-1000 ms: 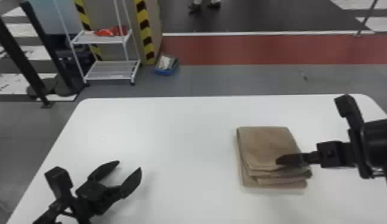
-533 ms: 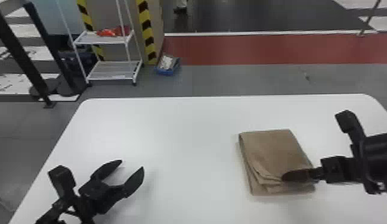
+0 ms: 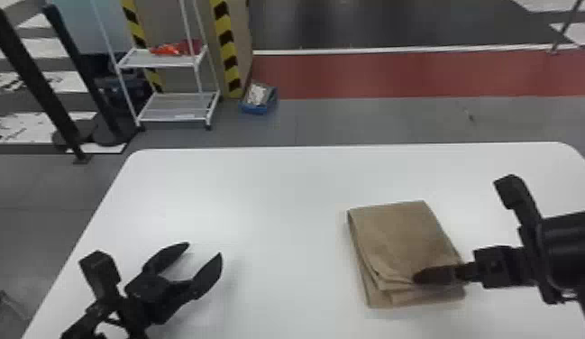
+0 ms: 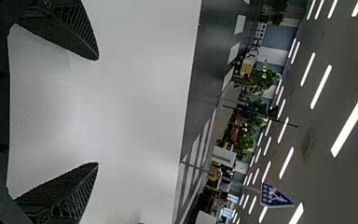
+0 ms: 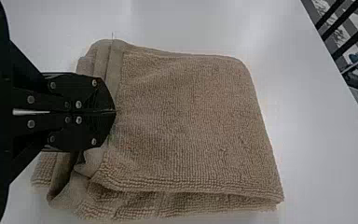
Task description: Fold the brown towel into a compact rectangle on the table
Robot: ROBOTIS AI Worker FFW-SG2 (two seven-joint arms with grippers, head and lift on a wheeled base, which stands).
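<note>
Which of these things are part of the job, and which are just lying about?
Part of the job:
- towel
- table
- right hand, at the towel

Just about:
- left hand, open over the table
- white rack
- blue box on the floor
- two black posts

From above, the head view looks forward and down over the surface [image 3: 282,189]. The left wrist view faces across it toward ceiling lights [image 4: 321,87]; the right looks closely down on the brown towel [image 5: 191,116], shared with the head view.
</note>
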